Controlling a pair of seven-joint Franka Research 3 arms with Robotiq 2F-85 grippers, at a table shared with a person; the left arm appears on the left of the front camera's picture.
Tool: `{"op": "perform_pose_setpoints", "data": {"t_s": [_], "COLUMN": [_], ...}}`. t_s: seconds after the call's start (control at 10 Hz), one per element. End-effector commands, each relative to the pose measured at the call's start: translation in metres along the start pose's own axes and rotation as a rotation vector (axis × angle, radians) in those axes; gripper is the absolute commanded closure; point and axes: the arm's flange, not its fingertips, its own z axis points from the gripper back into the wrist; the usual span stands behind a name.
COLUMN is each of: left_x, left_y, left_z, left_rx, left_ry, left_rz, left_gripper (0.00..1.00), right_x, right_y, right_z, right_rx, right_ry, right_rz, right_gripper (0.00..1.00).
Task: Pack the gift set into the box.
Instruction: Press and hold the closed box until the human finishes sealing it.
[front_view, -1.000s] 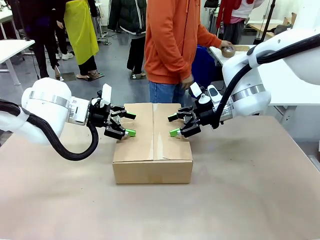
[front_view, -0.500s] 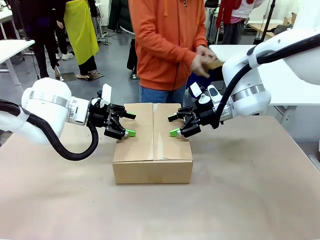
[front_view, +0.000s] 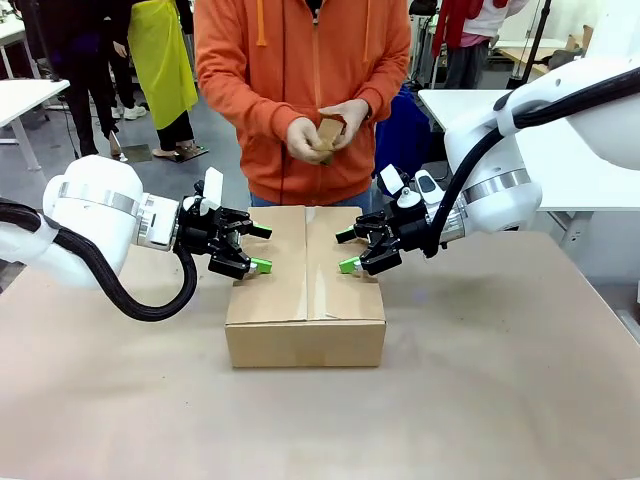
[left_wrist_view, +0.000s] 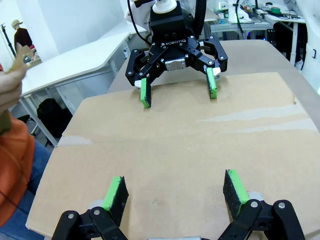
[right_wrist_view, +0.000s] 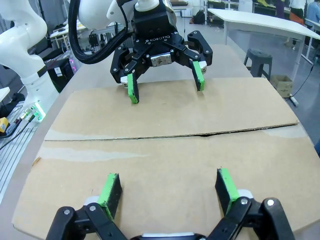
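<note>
"What is the biggest thing here?"

"The counter (front_view: 520, 380). On it, right in the middle, sits the box (front_view: 306, 290). Its top flaps are folded down flat, with a seam running from the near side to the far side."

"Can you see the gift set?"

"No tray or little things to see. I think they are inside, under the flaps, but I cannot tell for sure."

"Where are the arms?"

"One on each side. The left gripper (front_view: 256, 248) is at the left edge of the box top, and the right gripper (front_view: 347, 250) is at the right edge. They face each other across the lid."

"Are the jaws holding anything?"

"No. Both sets of jaws are spread wide and hold nothing. In the left wrist view one green pad (left_wrist_view: 114, 194) is just over the cardboard, but I cannot tell if it touches."

"Who is nearer the seam?"

"The right gripper looks a bit closer to it. Each one is over its own flap."

"And the person?"

"Standing behind the box, both hands (front_view: 325, 130) around a small brown thing (front_view: 329, 133), up above the lid."

"So what next?"

"I guess the lid gets shut for good."
</note>
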Motion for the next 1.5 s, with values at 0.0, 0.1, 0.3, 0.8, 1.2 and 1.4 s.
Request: {"op": "perform_pose_setpoints", "data": {"t_s": [0.0, 0.1, 0.3, 0.8, 1.2, 1.4], "left_x": [-0.0032, -0.0032, -0.0032, -0.0032, -0.0032, -0.0032], "left_y": [-0.0017, -0.0017, -0.0017, -0.0017, -0.0017, -0.0017], "left_z": [0.0005, 0.0005, 0.0005, 0.0005, 0.0005, 0.0005], "left_rx": [0.002, 0.002, 0.002, 0.002, 0.002, 0.002], "left_ry": [-0.003, -0.003, -0.003, -0.003, -0.003, -0.003], "left_rz": [-0.011, -0.011, -0.011, -0.011, -0.011, -0.011], "left_gripper": [0.0, 0.0, 0.0, 0.0, 0.0, 0.0], "right_x": [-0.0034, -0.0034, -0.0034, -0.0034, -0.0034, -0.0034], "right_y": [0.0004, 0.0004, 0.0004, 0.0004, 0.0004, 0.0004], "right_z": [-0.0008, -0.0008, -0.0008, -0.0008, -0.0008, -0.0008], "right_rx": [0.001, 0.001, 0.001, 0.001, 0.001, 0.001], "right_ry": [0.001, 0.001, 0.001, 0.001, 0.001, 0.001], "right_rz": [0.008, 0.008, 0.008, 0.008, 0.008, 0.008], "right_gripper": [0.0, 0.0, 0.0, 0.0, 0.0, 0.0]}}
